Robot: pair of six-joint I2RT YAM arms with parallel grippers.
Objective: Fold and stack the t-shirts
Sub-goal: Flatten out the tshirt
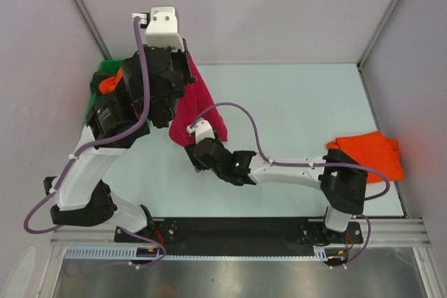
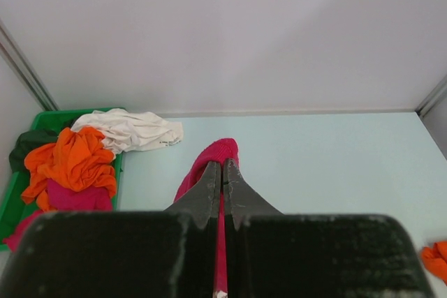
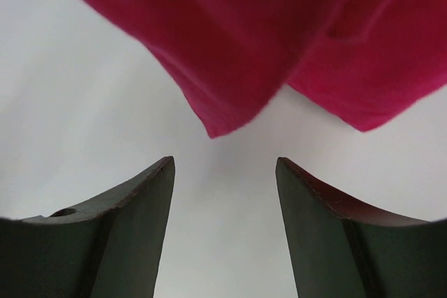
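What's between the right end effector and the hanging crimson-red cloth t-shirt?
Nothing: the right wrist view shows only bare pale surface between the open right end effector and the crimson-red cloth t-shirt.

Background stuff is pretty minimal here. There's a green plastic bin with a rectangular rim, parked in the far left corner of the table, right up against the left wall. From overhead only a sliver of it shows. The table itself is a flat, pale mint-green surface. Plain grey-white wall panels box it in at the back and on both sides, with slim metal posts running up the back corners. Along the near edge sits a black base plate, and just in front of that a silver aluminium rail.
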